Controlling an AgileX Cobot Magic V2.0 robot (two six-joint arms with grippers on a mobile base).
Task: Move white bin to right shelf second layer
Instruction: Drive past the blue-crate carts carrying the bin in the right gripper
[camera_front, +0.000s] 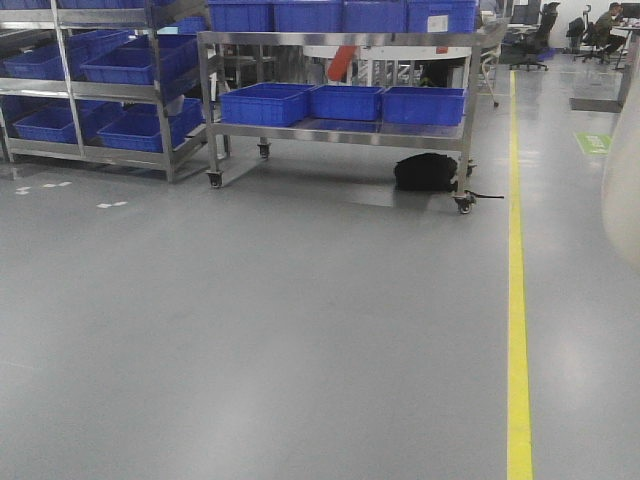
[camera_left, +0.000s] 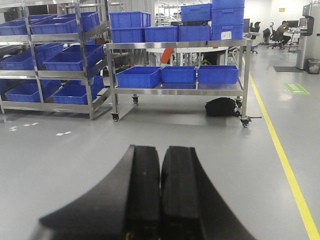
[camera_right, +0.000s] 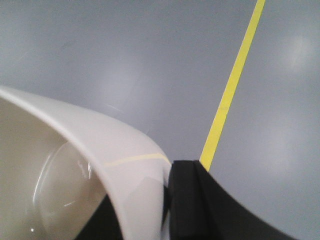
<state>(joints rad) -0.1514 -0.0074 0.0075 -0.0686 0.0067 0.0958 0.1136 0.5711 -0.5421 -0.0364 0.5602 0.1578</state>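
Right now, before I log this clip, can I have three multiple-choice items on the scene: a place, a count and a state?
1. Where is the black bag relative to the steel cart?
A) on its top
B) on the floor under it
C) on its lower level

2. How many blue crates sit on the cart's lower level?
A) one
B) three
C) five

3. The white bin is:
A) standing on the floor
B) resting on a shelf
C) gripped at its rim by the right fingers

Answers:
1 B: the front view shows it on the floor beneath the lower level.
2 B: three stand side by side.
3 C: the right wrist view shows the rim between the fingers, above bare floor.
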